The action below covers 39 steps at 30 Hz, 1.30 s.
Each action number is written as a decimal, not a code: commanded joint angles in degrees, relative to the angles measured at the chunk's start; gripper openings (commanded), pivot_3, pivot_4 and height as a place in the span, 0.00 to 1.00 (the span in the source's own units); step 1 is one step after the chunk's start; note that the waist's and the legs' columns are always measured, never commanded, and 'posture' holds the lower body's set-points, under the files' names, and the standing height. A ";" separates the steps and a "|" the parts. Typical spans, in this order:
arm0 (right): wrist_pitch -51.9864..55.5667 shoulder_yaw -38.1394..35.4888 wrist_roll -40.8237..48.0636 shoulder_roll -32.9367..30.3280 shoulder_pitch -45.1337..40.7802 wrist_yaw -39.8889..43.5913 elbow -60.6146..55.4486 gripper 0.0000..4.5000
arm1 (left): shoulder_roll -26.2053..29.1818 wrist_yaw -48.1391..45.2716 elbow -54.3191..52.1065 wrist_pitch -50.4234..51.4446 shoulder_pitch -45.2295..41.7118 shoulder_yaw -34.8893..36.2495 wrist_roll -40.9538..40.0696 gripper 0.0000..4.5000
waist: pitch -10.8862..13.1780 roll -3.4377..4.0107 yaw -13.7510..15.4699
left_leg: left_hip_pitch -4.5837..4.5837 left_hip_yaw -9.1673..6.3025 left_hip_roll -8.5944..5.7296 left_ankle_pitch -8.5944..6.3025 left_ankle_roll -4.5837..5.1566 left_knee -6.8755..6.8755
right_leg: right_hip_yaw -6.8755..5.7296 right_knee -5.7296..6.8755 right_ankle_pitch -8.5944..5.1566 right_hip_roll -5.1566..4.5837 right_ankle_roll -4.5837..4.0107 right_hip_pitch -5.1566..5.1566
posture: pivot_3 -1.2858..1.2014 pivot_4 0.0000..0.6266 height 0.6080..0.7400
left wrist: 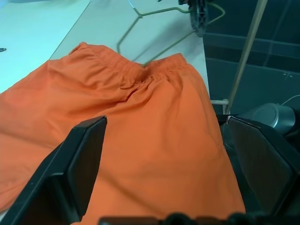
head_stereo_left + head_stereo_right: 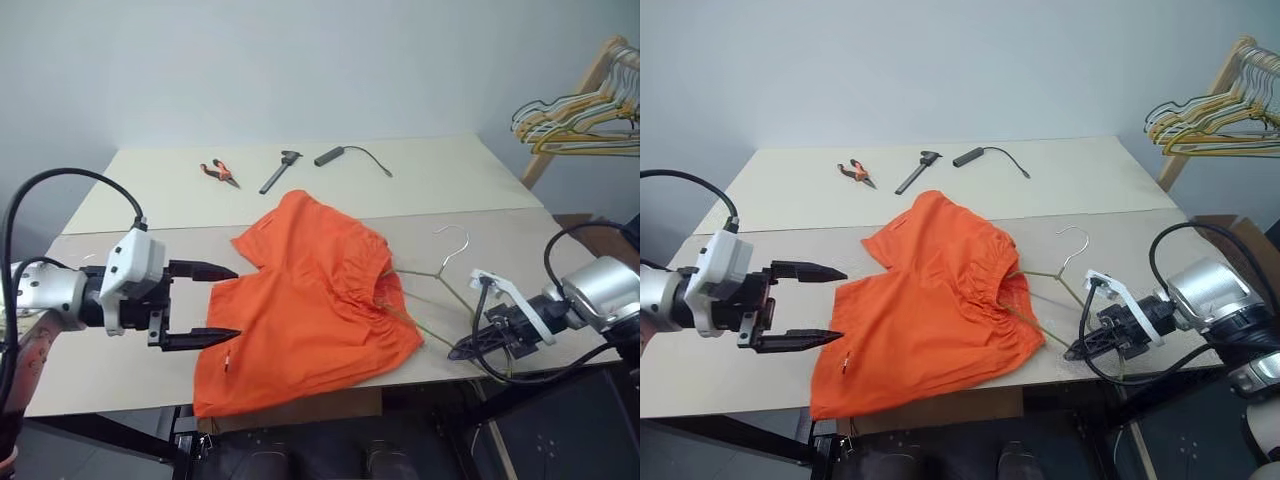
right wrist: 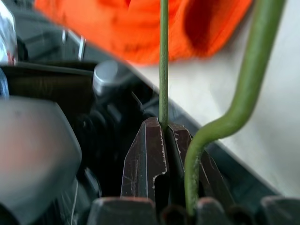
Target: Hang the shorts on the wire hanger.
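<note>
Here, left fingers (image 2: pixel 205 305) spread wide beside the shorts (image 2: pixel 310 300); right fingers (image 3: pixel 157 140) clamped on the wire hanger (image 2: pixel 440 275).

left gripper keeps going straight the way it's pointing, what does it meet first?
Likely the shorts: the left gripper, jaws open, points across the table at their near edge. Depth is unclear; it might pass just above the fabric.

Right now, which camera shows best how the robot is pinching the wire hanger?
The right wrist view: the right gripper is shut on the wire hanger, its fingers clamping the thin wire up close. The eye views show the whole hanger, one end under the shorts. The left wrist view shows its far part.
</note>
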 commanded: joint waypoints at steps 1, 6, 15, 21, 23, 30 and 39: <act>-1.09 -5.34 -3.02 5.36 -4.60 -6.79 11.29 0.00 | 0.11 -0.56 0.59 -1.24 -2.94 -1.01 -0.40 0.99 | 0.00 0.00 -0.13 | 0.00 0.03 0.00 0.00 0.00 0.00 | 0.01 0.01 0.01 0.01 -0.01 -0.01 | 0.54 0.04 1.00; -5.95 -8.52 -6.44 11.63 -8.61 -11.41 23.68 0.00 | 0.24 -1.01 1.25 -1.35 -4.21 -1.97 -0.22 0.99 | 0.00 0.00 -0.29 | -0.11 0.21 -0.05 0.00 -0.01 -0.07 | 0.03 -0.01 0.03 0.00 -0.04 -0.11 | 0.54 0.05 1.00; -9.44 -1.07 -9.89 12.91 -10.03 1.03 25.05 0.00 | 0.84 -0.88 0.91 -1.25 -3.56 -1.24 -0.29 0.99 | 0.00 0.01 -0.64 | -0.10 -0.02 -0.04 0.00 0.00 -0.10 | 0.03 -0.02 0.03 0.00 -0.04 -0.10 | 0.55 0.05 1.00; -16.73 -11.30 -13.76 19.69 -17.70 -14.08 44.56 0.00 | 0.86 -0.74 0.78 -1.38 -3.40 -1.27 -0.27 0.99 | 0.00 0.01 -1.39 | -0.02 -0.01 -0.06 0.03 -0.04 -0.13 | 0.06 0.04 0.05 0.00 -0.07 -0.08 | 0.55 0.05 1.00; -17.31 -9.57 -15.65 20.33 -18.07 -10.13 44.90 0.00 | 0.85 -0.59 0.68 -1.42 -3.29 -1.16 -0.25 0.99 | 0.00 0.01 -1.25 | -0.02 -0.06 -0.04 0.03 -0.05 -0.15 | 0.06 0.04 0.05 0.03 -0.08 -0.10 | 0.55 0.05 1.00; -18.74 -5.20 -20.05 21.33 -17.70 -0.22 43.69 0.00 | 0.75 -0.48 0.22 -1.65 -2.24 -0.60 -0.31 0.99 | 0.01 0.02 -1.11 | -0.08 -0.09 -0.05 0.03 -0.04 -0.15 | 0.05 0.03 0.04 0.03 -0.06 -0.12 | 0.55 0.05 1.00; -22.26 -16.17 -20.70 26.30 -20.53 -15.76 51.54 0.00 | 0.56 -0.51 0.83 -1.94 -3.45 -1.86 0.12 0.99 | 0.01 0.02 -1.31 | -0.03 -0.11 -0.05 0.03 -0.06 -0.18 | 0.06 0.04 0.05 0.03 -0.08 -0.10 | 0.54 0.05 1.00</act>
